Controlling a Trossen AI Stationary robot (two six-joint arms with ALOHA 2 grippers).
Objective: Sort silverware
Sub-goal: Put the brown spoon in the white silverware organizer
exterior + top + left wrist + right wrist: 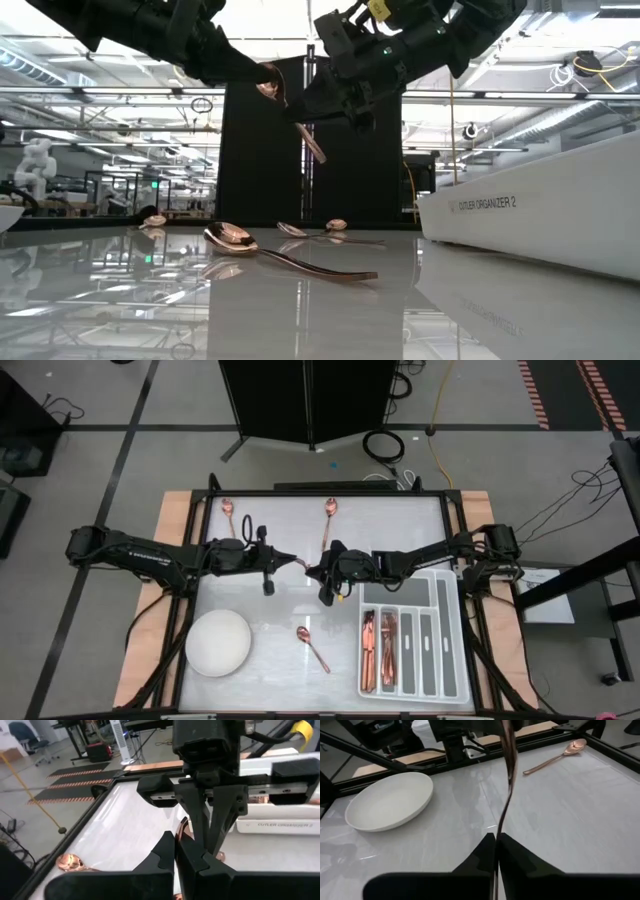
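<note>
Glossy copper-toned metal spoons (312, 647), glassy tabletop (290, 605)

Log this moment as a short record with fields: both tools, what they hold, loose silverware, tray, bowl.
left tool: shut on the held spoon, above mid-table
right tool: shut on the same spoon's handle; both tools grip it in the air
loose silverware: four spoons on the table, two at the far side, one mid-table under the tools, one on the near side
tray: grey divided tray on the right, copper pieces in its two left slots
bowl: white bowl, near left, nothing visible in it
</note>
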